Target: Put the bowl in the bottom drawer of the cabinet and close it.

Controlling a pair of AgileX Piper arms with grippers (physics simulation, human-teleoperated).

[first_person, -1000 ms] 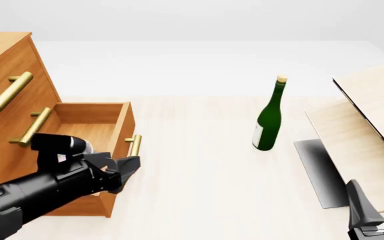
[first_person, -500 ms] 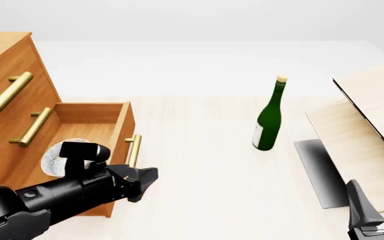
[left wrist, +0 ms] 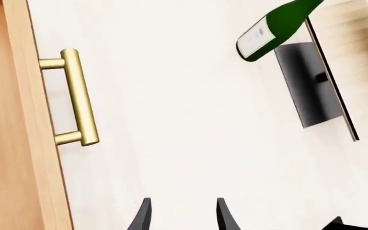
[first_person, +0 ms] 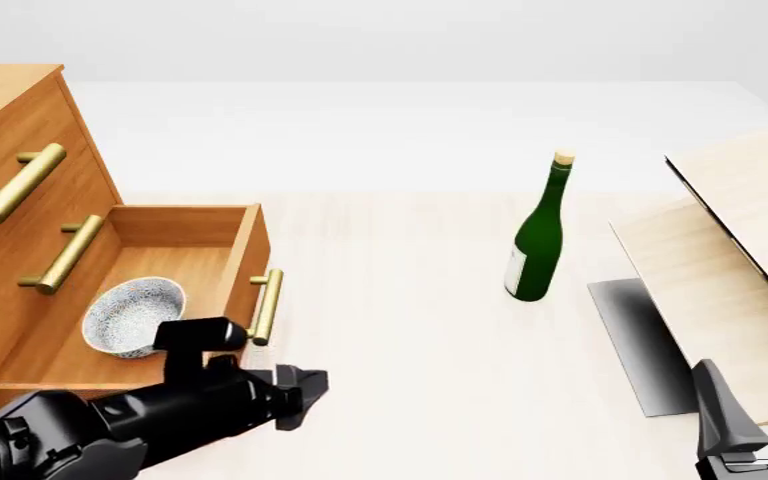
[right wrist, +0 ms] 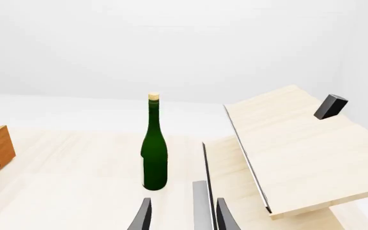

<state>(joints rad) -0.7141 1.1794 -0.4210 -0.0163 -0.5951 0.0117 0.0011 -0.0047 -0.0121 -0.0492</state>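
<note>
The white, grey-speckled bowl [first_person: 133, 316] sits upright inside the bottom drawer [first_person: 241, 272], which stands pulled out from the orange-brown cabinet [first_person: 11, 190]. The drawer's brass handle [first_person: 267, 305] [left wrist: 82, 98] faces the table. My left gripper [first_person: 307, 388] [left wrist: 182, 218] hovers open and empty above the table, just in front of the drawer front and below the handle in the front view. Low at the front right, my right gripper [first_person: 764, 400] [right wrist: 182, 218] is also open and holds nothing.
A green wine bottle [first_person: 538, 240] [right wrist: 154, 148] stands upright mid-table. A tilted pale wood panel with a black edge [first_person: 744, 230] and its grey base [first_person: 638, 340] fill the right side. The two upper drawers are shut.
My left gripper has drawn back out of the drawer toward the near side and right, leaving the bowl lying inside in plain sight. The right arm has not moved.
</note>
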